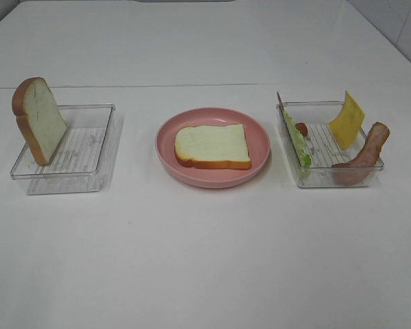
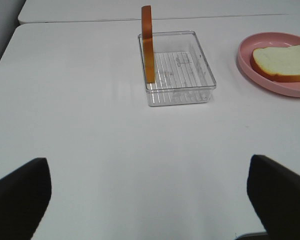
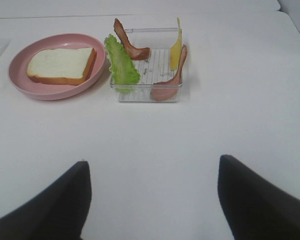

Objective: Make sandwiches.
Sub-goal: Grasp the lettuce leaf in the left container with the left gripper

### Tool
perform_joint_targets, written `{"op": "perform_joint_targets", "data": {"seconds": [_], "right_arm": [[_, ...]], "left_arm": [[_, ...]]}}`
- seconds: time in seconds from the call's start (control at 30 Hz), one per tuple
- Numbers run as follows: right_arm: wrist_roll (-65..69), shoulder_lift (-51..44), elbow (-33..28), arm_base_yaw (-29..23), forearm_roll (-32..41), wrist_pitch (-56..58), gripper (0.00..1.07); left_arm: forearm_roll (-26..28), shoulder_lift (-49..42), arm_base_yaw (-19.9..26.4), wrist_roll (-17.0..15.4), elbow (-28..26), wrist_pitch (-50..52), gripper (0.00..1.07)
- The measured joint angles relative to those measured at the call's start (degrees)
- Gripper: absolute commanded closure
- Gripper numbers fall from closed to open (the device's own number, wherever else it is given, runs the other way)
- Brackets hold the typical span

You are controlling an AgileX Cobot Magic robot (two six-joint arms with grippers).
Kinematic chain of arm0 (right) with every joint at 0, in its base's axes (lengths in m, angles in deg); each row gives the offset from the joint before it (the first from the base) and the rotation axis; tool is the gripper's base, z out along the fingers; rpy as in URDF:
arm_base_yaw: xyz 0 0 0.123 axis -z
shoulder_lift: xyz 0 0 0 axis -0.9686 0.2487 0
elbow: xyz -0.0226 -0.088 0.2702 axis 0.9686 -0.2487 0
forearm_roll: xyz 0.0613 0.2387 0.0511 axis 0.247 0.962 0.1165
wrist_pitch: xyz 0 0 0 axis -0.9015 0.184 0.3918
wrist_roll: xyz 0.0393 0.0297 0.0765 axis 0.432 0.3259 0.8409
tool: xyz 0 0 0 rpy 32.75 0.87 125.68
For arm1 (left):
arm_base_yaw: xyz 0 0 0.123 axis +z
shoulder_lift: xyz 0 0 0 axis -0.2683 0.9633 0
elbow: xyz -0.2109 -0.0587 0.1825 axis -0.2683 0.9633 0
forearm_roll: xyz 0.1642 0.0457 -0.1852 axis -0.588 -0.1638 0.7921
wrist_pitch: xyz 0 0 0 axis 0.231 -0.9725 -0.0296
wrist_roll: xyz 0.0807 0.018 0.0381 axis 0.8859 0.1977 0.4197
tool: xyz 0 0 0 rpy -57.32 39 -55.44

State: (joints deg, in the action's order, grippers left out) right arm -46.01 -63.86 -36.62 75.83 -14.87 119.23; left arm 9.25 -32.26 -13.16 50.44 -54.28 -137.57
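Note:
One white, brown-crusted bread slice (image 1: 212, 145) lies flat on the round pink plate (image 1: 260, 152) at the table's middle; it also shows in the left wrist view (image 2: 281, 62) and the right wrist view (image 3: 61, 65). A second bread slice (image 1: 40, 120) stands upright against the left wall of the left clear tray (image 1: 89, 145), edge-on in the left wrist view (image 2: 148, 44). The right clear tray (image 1: 322, 179) holds green lettuce (image 1: 296, 140), a yellow cheese square (image 1: 347, 120) and bacon strips (image 1: 363, 156). My left gripper (image 2: 149, 165) and right gripper (image 3: 154, 162) are open, empty, well short of the trays.
The white table (image 1: 205, 260) has a seam line behind the trays. Neither arm shows in the exterior high view. The pink plate sits between the two trays, almost touching the right one.

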Motion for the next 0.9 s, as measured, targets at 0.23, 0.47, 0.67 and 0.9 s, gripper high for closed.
{"op": "perform_joint_targets", "data": {"seconds": [0.23,0.47,0.67,0.9], "right_arm": [[0.00,0.00,0.00,0.00,0.00,0.00,0.38],[0.00,0.00,0.00,0.00,0.00,0.00,0.38],[0.00,0.00,0.00,0.00,0.00,0.00,0.38],[0.00,0.06,0.00,0.00,0.06,0.00,0.38]], "left_arm": [[-0.29,0.00,0.00,-1.38,0.00,0.00,0.04],[-0.29,0.00,0.00,-1.38,0.00,0.06,0.04],[-0.29,0.00,0.00,-1.38,0.00,0.17,0.04],[-0.29,0.00,0.00,-1.49,0.00,0.17,0.04]]}}
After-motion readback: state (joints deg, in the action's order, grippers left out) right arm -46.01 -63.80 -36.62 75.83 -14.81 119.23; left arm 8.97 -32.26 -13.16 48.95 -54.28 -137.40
